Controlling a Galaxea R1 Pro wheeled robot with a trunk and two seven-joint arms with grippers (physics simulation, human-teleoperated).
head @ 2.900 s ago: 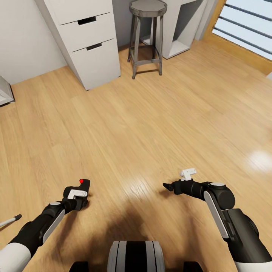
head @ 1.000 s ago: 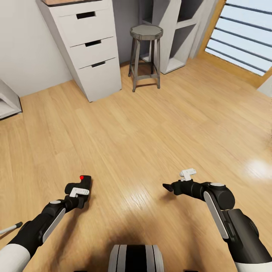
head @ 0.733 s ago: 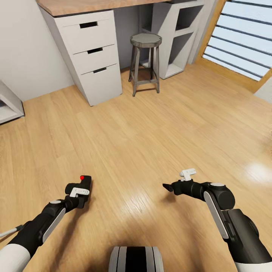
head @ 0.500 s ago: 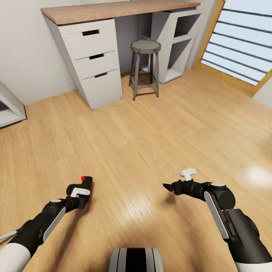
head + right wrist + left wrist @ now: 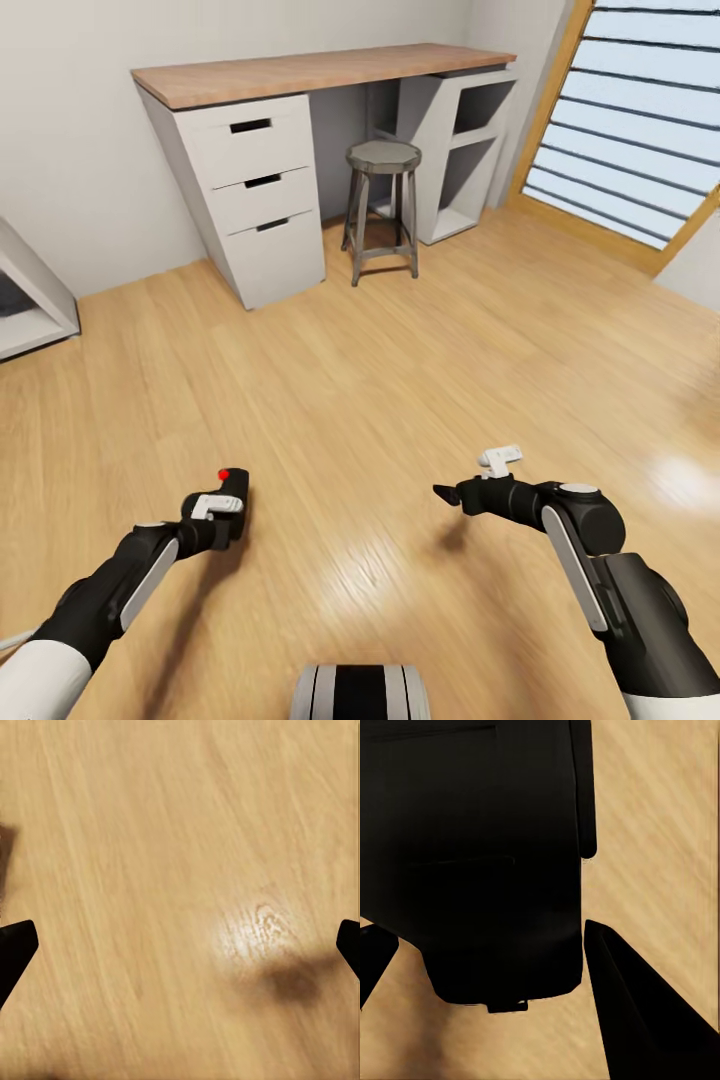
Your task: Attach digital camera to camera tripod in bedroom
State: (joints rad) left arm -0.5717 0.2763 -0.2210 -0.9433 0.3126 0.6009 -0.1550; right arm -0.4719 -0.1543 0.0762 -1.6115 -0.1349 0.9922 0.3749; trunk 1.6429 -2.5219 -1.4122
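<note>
I find no legible text, label, brand, number or sign in any view. The digital camera at my 11 o'clock carries a plain red dot, no lettering. The desk drawers at 12 o'clock are unmarked.

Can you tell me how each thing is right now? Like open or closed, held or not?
Small black boxy digital camera with a red dot: held off the floor.
Left pincer: shut on the camera.
Right pincer: open, empty.
White desk drawers: all three closed.
Round grey metal stool: upright, nothing on it.
</note>
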